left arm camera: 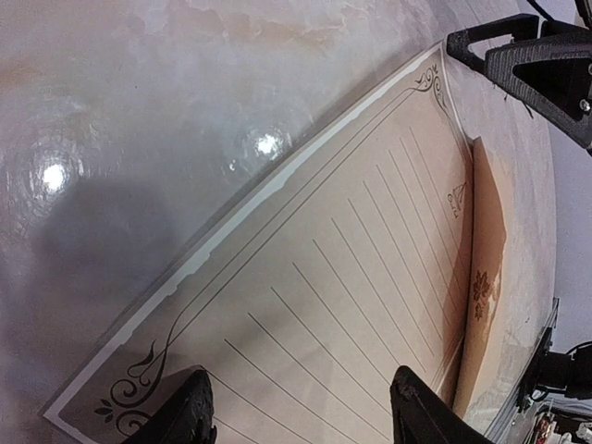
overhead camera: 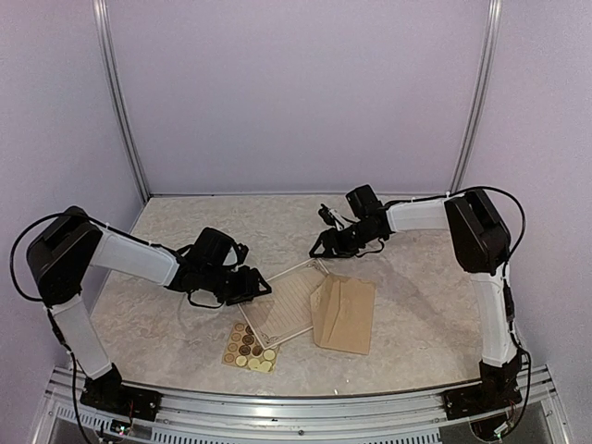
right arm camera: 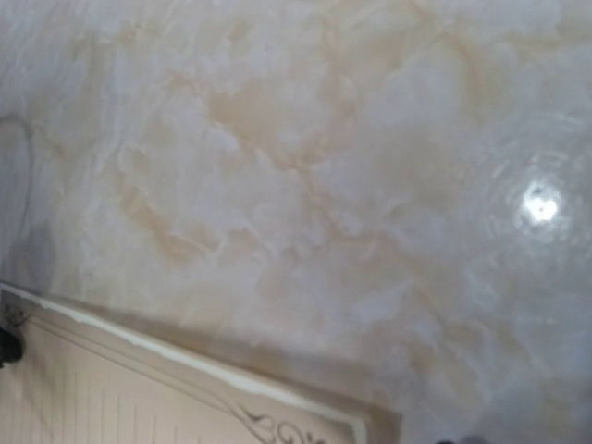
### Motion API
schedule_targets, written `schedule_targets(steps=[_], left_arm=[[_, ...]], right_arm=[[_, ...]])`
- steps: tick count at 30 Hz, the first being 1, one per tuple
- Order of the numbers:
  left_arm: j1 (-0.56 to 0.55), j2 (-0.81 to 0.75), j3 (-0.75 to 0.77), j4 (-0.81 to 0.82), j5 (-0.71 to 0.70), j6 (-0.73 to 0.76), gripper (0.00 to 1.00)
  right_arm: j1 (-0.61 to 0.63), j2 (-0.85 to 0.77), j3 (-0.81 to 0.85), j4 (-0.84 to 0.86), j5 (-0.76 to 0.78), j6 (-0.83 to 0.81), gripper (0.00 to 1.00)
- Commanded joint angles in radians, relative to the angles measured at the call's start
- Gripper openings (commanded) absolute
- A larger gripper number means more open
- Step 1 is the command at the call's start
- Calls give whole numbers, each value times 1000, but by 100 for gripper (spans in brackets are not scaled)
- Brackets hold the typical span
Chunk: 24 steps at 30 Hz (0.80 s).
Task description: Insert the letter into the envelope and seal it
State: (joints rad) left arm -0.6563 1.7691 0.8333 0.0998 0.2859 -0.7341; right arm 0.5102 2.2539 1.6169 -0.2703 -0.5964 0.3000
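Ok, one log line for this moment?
letter: flat, face up, outside envelope | left tool: open above letter | right tool: open near letter's far corner

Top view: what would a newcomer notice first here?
The cream bordered letter lies flat mid-table, the tan envelope against its right edge and a sticker sheet at its near corner. The left gripper hangs open at the letter's left edge, the right gripper by its far corner.

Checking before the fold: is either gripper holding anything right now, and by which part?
Nothing held: left gripper and right gripper hang open near the letter.
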Motion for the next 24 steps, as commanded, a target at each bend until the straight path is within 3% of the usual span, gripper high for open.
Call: schedule_targets(steps=[1, 13, 18, 24], left_arm=[[16, 51, -4, -67, -13, 22, 62], [17, 63, 15, -74, -12, 27, 61], [17, 61, 24, -82, -16, 30, 61], [17, 58, 26, -85, -27, 29, 61]], right_arm=[[-9, 50, 47, -37, -41, -13, 59], [-9, 91, 55, -41, -115, -28, 47], [-9, 93, 51, -28, -154, -36, 36], [-9, 68, 30, 5, -185, -37, 15]])
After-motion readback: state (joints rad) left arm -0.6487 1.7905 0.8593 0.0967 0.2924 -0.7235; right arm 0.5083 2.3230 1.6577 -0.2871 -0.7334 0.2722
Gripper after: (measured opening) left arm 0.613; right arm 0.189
